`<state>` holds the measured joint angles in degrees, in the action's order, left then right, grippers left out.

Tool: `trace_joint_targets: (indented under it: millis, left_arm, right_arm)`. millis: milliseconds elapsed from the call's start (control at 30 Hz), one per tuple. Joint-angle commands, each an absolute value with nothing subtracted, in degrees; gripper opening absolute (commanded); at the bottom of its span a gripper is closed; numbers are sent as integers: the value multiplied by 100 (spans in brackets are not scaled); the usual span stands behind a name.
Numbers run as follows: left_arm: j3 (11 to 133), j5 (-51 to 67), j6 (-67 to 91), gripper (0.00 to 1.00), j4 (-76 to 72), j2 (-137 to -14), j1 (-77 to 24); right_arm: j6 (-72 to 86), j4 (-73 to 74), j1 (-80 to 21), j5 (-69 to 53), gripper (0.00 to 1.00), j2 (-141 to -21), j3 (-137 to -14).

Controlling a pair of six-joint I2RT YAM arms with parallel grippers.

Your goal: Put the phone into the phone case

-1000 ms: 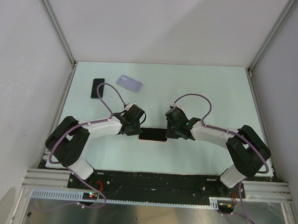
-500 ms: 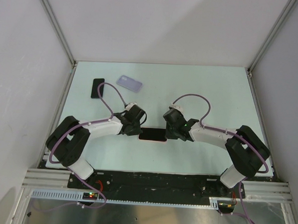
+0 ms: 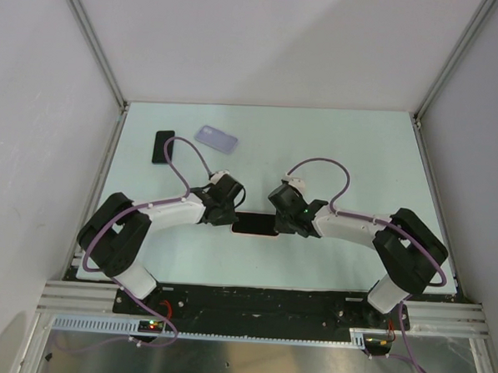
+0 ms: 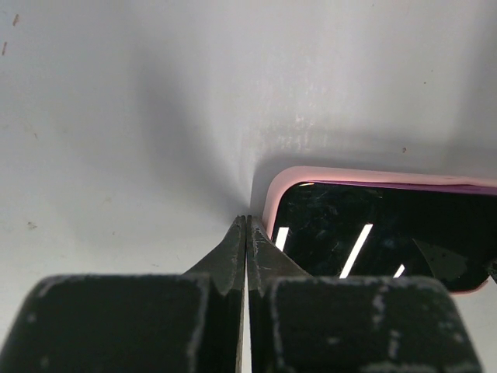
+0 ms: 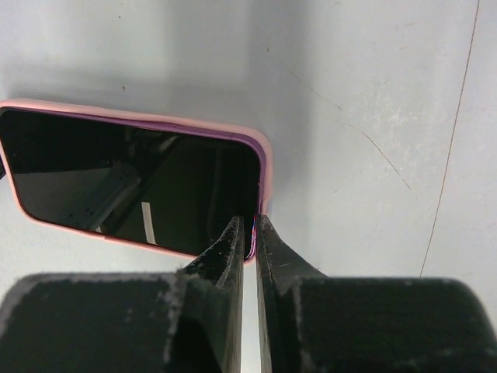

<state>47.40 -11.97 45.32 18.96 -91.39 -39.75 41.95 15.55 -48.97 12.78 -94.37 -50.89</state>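
A black-screened phone [image 3: 255, 224] lies flat on the table inside a pink phone case [image 4: 281, 183], between my two grippers. My left gripper [image 3: 231, 217] is shut and empty, its tips [image 4: 246, 221] on the table against the case's left end. My right gripper [image 3: 279, 221] is at the right end. Its fingers [image 5: 250, 225] are closed to a narrow gap astride the case's pink rim [image 5: 262, 159] at the near corner. The phone screen [image 5: 140, 183] fills the case in the right wrist view.
A second black phone [image 3: 163, 146] lies at the far left of the table. A clear lilac case [image 3: 216, 138] lies to its right. Grey walls and metal frame rails enclose the table on three sides.
My right gripper has closed a little further at the right end of the cased phone. The left gripper and the phone have not visibly moved.
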Motion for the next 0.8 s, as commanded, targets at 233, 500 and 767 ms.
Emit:
trace_joint_targets:
  millis: [233, 500, 767]
  left_arm:
    - [4670, -454, 4510, 0, 1416, -9208, -4031]
    - [4594, -432, 4381, 0, 1437, -8823, -3831]
    - [4189, -673, 4339, 0, 1631, -8093, -3659]
  right_arm:
    - [4532, 2012, -5164, 939, 4, -10051, -4863]
    - [4078, 2266, -5006, 1151, 25, -9103, -5648]
    - [3651, 2155, -4376, 998, 28, -8936, -6129]
